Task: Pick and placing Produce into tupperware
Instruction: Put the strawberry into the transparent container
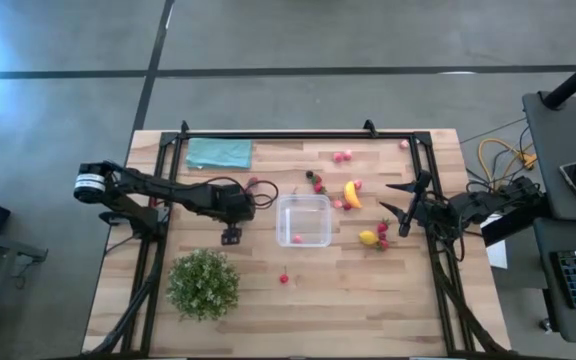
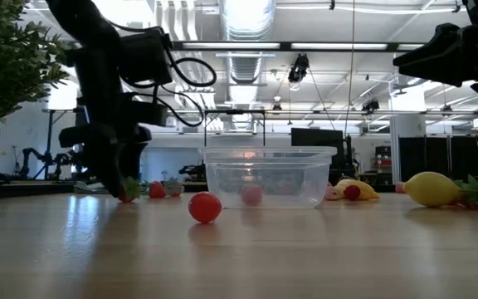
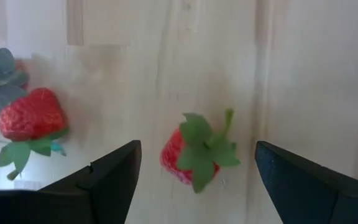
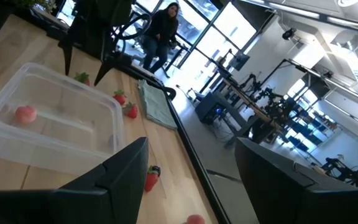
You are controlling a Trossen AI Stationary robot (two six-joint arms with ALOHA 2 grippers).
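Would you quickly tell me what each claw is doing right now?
Left claw: open, straddling a strawberry on the table, not yet gripping it.
Right claw: open, empty, raised beside the tupperware.

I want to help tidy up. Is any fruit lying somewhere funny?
Yes. One small red fruit sits alone on the table, in front of the tupperware and apart from the other fruit. The tupperware holds just one pink piece. Nothing looks spilled or broken.
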